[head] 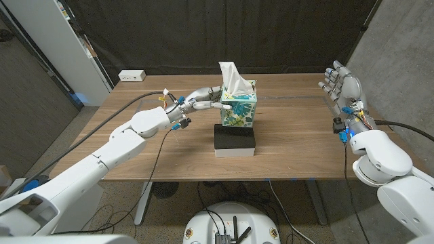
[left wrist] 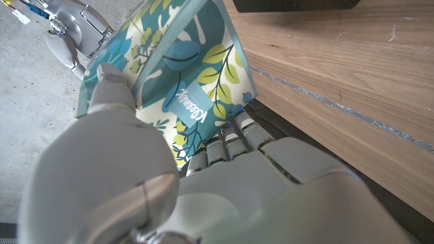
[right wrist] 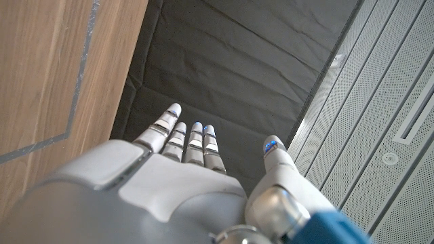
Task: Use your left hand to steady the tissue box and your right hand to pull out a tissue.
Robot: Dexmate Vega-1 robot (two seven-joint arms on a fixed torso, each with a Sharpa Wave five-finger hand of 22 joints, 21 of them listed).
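Tissue box [head: 239, 109] held in the air, clear of black block [head: 234, 139]; white power strip [head: 131, 76] behind.

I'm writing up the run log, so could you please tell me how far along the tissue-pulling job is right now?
Done: the left hand is at the tissue box, fingers against its side, holding it in the air, clear of the black block. In hand: nothing more; the right hand is raised, open, at the table's right edge, far from the box. Left: reaching over and pulling out the tissue, which stands untouched from the top.
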